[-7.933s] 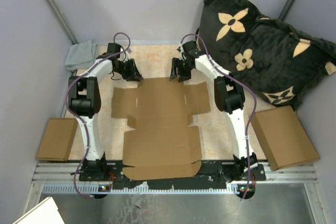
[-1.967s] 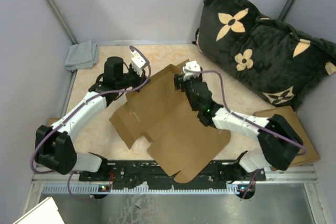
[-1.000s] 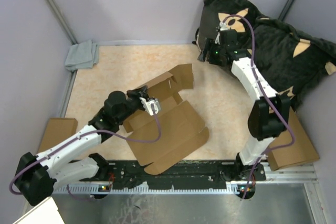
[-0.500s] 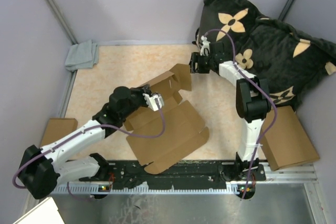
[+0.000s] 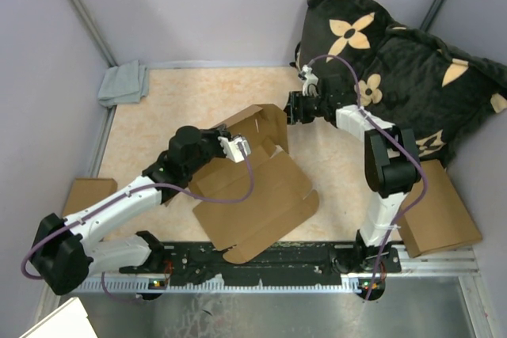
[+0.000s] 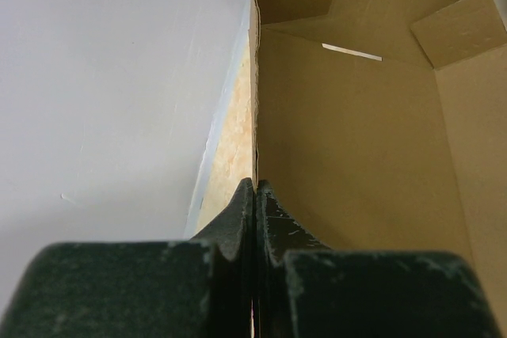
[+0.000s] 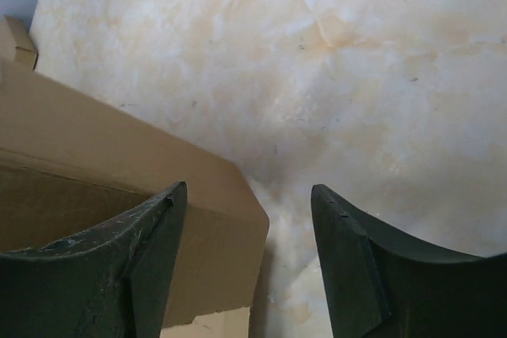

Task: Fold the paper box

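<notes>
The paper box (image 5: 257,191) is a brown cardboard sheet, partly folded, lying skewed at the table's middle with its far flap (image 5: 265,123) raised. My left gripper (image 5: 237,149) is shut on a raised side wall of the box; in the left wrist view its fingers (image 6: 255,195) pinch the thin cardboard edge, with the box's inside (image 6: 356,140) to the right. My right gripper (image 5: 292,108) is open, just right of the raised flap. In the right wrist view the flap's corner (image 7: 230,195) lies between the open fingers (image 7: 247,195), nearer the left one.
A black pillow with tan flowers (image 5: 396,61) fills the far right corner. A grey cloth (image 5: 123,83) lies at the far left. A ready-made brown box (image 5: 432,207) sits at the right edge, a smaller flat cardboard piece (image 5: 83,199) at the left edge.
My right gripper has come from beside the pillow to the raised flap's corner. My left gripper keeps its hold and has shifted the box slightly to the right.
</notes>
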You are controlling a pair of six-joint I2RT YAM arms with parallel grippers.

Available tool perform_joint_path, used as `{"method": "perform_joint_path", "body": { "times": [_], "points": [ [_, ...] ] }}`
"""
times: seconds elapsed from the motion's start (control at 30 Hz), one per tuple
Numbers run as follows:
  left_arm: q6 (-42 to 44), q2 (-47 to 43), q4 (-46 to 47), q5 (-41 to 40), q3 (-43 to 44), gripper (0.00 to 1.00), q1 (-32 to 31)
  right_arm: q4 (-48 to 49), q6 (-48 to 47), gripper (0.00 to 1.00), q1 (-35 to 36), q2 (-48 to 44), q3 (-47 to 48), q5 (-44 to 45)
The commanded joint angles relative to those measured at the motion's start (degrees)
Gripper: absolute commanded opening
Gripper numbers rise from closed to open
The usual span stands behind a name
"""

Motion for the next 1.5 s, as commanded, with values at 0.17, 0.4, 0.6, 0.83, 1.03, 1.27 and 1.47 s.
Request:
{"method": "perform_joint_path", "body": {
  "times": [0.17, 0.4, 0.6, 0.83, 1.03, 1.27, 1.47],
  "points": [
    [-0.62, 0.40, 0.59, -0.45, 1.68, 0.00, -0.54, 4.09, -0.78, 0.65, 0.17, -4.94, -1.14, -7.32],
    [-1.12, 2.65, 0.87, -1.98, 2.52, 0.00, -0.62, 6.06, 0.63, 0.65, 0.54, -3.74, -1.67, -6.43],
    [-1.64, 5.54, 0.78, -6.52, 4.30, 0.00, -0.71, 5.20, 1.63, 0.65, 0.51, -0.19, 2.05, -3.14],
    [-1.45, 6.15, 4.17, -9.62, 2.83, 0.00, -0.80, 4.05, 1.89, 0.64, 0.59, 3.41, 6.75, -3.99],
    [-1.39, 6.59, 4.82, -10.36, 2.66, 0.00, -0.88, 3.59, 2.10, 0.64, 0.73, 4.05, 7.67, -5.38],
    [-1.33, 4.32, 4.81, -7.75, 2.02, 0.00, -1.47, 2.57, -0.01, 0.64, 1.63, 2.25, 5.01, -6.96],
    [-1.36, 1.39, 2.61, -5.06, -0.47, 0.00, -2.38, 5.63, -0.69, 0.64, 1.75, 0.61, 0.56, -7.60]
  ]
}}
